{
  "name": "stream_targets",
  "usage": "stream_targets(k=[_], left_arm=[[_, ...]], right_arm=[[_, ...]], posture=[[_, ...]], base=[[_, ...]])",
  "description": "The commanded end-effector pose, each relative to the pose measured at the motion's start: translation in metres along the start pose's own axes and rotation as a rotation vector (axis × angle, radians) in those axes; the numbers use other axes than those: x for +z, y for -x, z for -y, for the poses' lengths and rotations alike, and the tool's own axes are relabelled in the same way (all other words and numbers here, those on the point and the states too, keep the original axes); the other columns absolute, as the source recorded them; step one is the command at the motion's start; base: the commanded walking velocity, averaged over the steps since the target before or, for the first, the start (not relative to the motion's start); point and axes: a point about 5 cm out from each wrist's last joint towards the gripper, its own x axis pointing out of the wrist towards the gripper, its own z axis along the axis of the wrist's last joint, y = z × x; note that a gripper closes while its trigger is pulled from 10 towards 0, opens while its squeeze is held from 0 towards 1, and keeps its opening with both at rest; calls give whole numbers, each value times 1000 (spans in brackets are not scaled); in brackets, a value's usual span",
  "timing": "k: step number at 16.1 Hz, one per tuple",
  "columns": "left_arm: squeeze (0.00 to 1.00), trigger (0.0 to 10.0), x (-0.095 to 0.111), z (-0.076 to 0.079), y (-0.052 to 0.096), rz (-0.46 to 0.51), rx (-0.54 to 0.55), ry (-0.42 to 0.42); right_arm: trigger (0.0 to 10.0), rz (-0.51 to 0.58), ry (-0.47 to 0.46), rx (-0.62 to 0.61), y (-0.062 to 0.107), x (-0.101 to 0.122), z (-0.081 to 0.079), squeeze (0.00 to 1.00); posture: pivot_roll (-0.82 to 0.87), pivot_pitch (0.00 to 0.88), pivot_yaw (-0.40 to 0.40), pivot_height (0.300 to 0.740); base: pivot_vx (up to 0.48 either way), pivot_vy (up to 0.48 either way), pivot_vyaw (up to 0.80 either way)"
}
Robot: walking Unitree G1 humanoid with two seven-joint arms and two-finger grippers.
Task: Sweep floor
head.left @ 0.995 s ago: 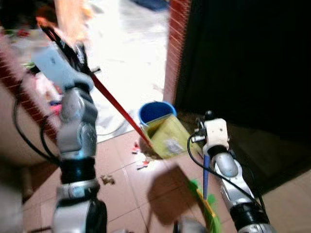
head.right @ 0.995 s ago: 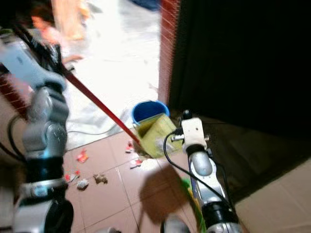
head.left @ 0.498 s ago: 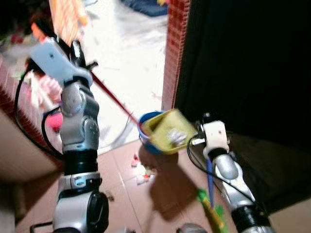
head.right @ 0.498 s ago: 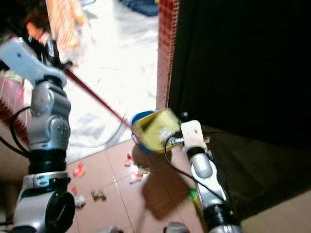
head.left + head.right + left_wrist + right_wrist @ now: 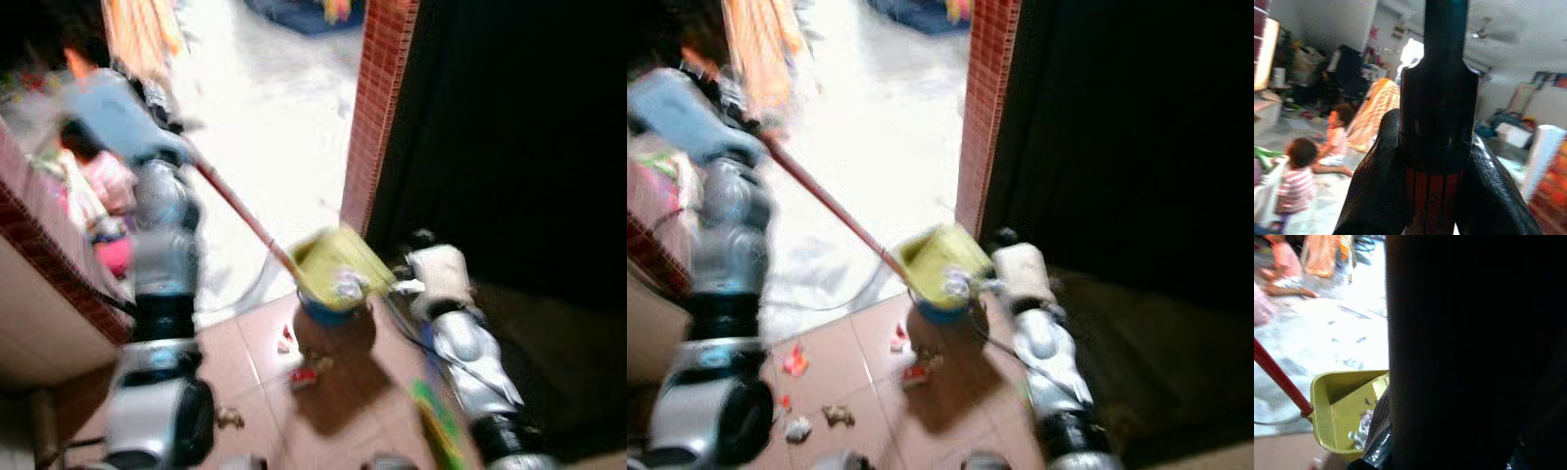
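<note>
Step in hand: judged from the frames, the robot is carrying swept litter in the yellow dustpan (image 5: 331, 271) past the blue bucket (image 5: 328, 309) that stands on the tiled floor (image 5: 265, 372) just below it.
Left pincer (image 5: 1436, 161): raised high on the robot's left, its two black fingers (image 5: 1376, 191) closed around the top of the dustpan's long red handle (image 5: 240, 211); the wrist view shows the grip firm on the ribbed red shaft.
Right pincer: the right arm (image 5: 456, 328) holds the blue handle of the green brush, its fingers closed around it.
Dustpan: hangs over the bucket's mouth, tilted, with pale crumpled scraps (image 5: 1361, 428) lying in its hollow.
Still on the floor: a few red and grey bits of litter (image 5: 795, 360) near the bucket.
Doing it well: the pan's hollow should stay facing up while the handle is raised, so scraps stay in rather than slide over the edge; a slow, steady move suits light paper better than a jerk.
Risk: the views are blurred, so the pan may be swinging; a loose swing could knock the bucket or scatter litter.
Surroundings: children (image 5: 1300, 181) sit on the bright floor beyond the brick pillar (image 5: 377, 108), well apart from the pan.
</note>
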Motion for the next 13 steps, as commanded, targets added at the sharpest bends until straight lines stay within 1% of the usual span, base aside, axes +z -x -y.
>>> stream_targets(k=[1,2,6,8,9,10,11,13], left_arm=[[0,10000,15,13,-1,96,-38,4],[0,10000,14,15,1,101,-49,-9],[0,10000,14,16,1,101,-53,-12],[0,10000,5,24,8,79,-97,-58],[0,10000,3,26,10,76,-105,-55],[0,10000,2,27,11,76,-111,-38],[0,10000,1,28,13,77,-117,-32],[0,10000,-4,29,16,68,-132,-48]], right_arm=[[10000,23,7,-19,-1,5,9,0],[10000,23,8,-18,-1,5,9,0],[10000,23,8,-18,-1,5,9,0],[10000,24,9,-13,-2,5,7,0],[10000,23,9,-12,-2,5,6,0],[10000,23,9,-11,-2,5,6,0],[10000,22,8,-9,-2,5,6,0],[10000,20,6,-4,-3,5,4,0]], posture=[[-125,0,46,740],[-124,0,45,740],[-124,0,45,740],[-125,0,46,740],[-125,0,46,740],[-125,0,46,740],[-125,0,46,740],[-117,0,45,740]], base=[[386,285,0],[458,0,0],[458,0,0],[474,0,0],[446,0,0],[289,0,0],[0,0,0],[0,0,0]])
